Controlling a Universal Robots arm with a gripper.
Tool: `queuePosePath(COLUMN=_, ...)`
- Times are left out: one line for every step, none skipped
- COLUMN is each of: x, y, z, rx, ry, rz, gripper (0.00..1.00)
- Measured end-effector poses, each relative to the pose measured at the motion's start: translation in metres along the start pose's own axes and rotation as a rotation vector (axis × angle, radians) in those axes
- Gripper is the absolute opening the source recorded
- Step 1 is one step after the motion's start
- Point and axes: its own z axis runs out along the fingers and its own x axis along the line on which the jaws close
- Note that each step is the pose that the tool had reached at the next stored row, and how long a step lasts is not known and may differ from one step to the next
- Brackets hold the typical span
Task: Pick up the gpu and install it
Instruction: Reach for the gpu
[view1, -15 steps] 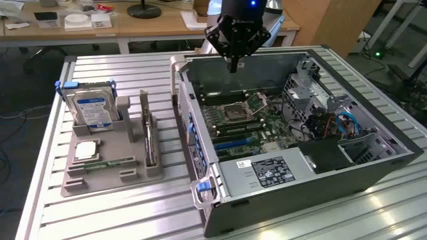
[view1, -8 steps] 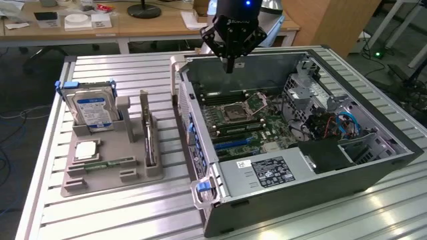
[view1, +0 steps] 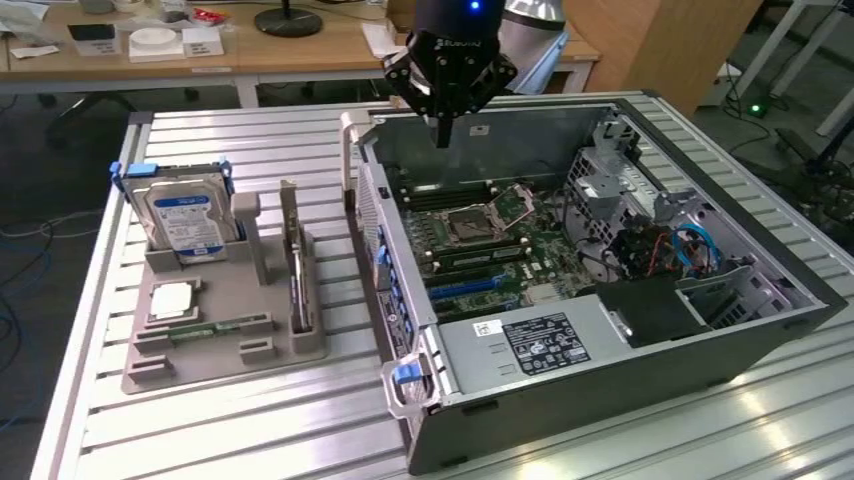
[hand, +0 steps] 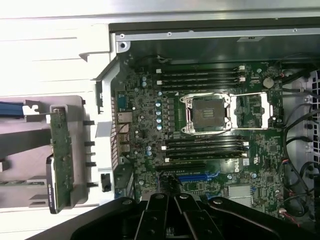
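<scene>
The gpu (view1: 296, 268) stands on edge in a slot of the grey holder (view1: 227, 355) on the exterior view's left, a thin green card seen as a slim blade. In the wrist view the gpu (hand: 61, 156) shows its green face with a black cooler along one side. My gripper (view1: 443, 135) hangs above the inside of the open computer case (view1: 587, 335), well to the right of the gpu and apart from it. Its black fingers (hand: 161, 212) are shut together with nothing between them. Below lies the motherboard (hand: 200, 125) with a blue card slot (hand: 198, 176).
The holder also carries a silver hard drive (view1: 187, 222) with a blue-white label, a square chip (view1: 174, 300) and a short memory stick (view1: 214, 327). The case's side wall (view1: 380, 250) stands between holder and motherboard. Cables (view1: 667, 250) and a power supply (view1: 527, 345) sit inside the case.
</scene>
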Motion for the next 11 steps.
queuePosePath(x=0.002, y=-0.0002, z=-0.0001, rx=0.0001, ry=0.0000, rz=0.000, gripper=0.11)
queuePosePath(x=0.005, y=-0.0004, z=-0.0001, rx=0.0000, ry=0.0000, rz=0.000, gripper=0.11)
queuePosePath(x=0.007, y=-0.0006, z=-0.0002, rx=0.0000, ry=0.0000, rz=0.000, gripper=0.11)
queuePosePath(x=0.009, y=-0.0007, z=-0.0003, rx=0.0000, ry=0.0000, rz=0.000, gripper=0.11)
queuePosePath(x=0.011, y=-0.0009, z=-0.0003, rx=-0.0001, ry=0.0000, rz=0.000, gripper=0.11)
queuePosePath(x=0.013, y=-0.0010, z=-0.0003, rx=-0.0001, ry=-0.0001, rz=0.000, gripper=0.11)
queuePosePath(x=0.015, y=-0.0011, z=-0.0004, rx=0.0000, ry=0.0000, rz=0.000, gripper=0.11)
queuePosePath(x=0.016, y=-0.0012, z=-0.0005, rx=0.0000, ry=0.0000, rz=0.000, gripper=0.11)
queuePosePath(x=0.018, y=-0.0014, z=-0.0005, rx=0.0000, ry=0.0000, rz=0.000, gripper=0.11)
queuePosePath(x=0.020, y=-0.0015, z=-0.0005, rx=-0.0001, ry=0.0000, rz=0.000, gripper=0.11)
queuePosePath(x=0.021, y=-0.0016, z=-0.0006, rx=0.0000, ry=0.0000, rz=0.000, gripper=0.11)
